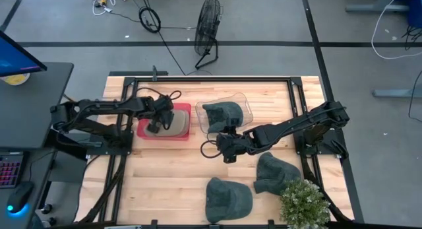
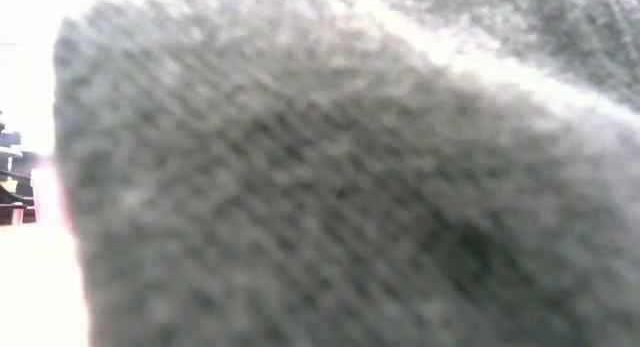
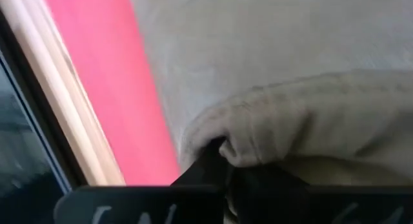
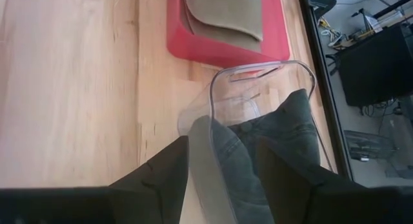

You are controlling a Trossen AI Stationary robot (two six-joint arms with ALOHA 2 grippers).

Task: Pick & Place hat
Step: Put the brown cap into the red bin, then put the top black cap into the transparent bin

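A beige hat [image 1: 177,119] lies in a red tray [image 1: 144,131] at the table's left. My left gripper [image 1: 155,125] is down on the hat's left part, shut on it; the left wrist view shows the hat [image 3: 290,50] and the tray [image 3: 110,88] close up. A dark grey hat [image 1: 223,115] lies in a clear bin [image 1: 248,99], all of it inside the bin. My right gripper [image 1: 223,144] is above the bin's near rim, part open. My left gripper holds a rolled fold of the beige hat's edge [image 3: 232,143]; the cloth bunches over the fingers and hides their tips. It comes from above. The hat rests in the red tray. My right gripper has nothing between its two fingers [image 4: 164,179] yet, coming from the table's near side. The dark hat [image 4: 290,130] lies inside the clear bin [image 4: 258,68].
Two more dark hats [image 1: 227,196] [image 1: 275,171] lie on the table's near right, beside a potted plant [image 1: 304,202]. Grey hat cloth [image 2: 320,187] fills the low view. Bare wood lies at the near left.
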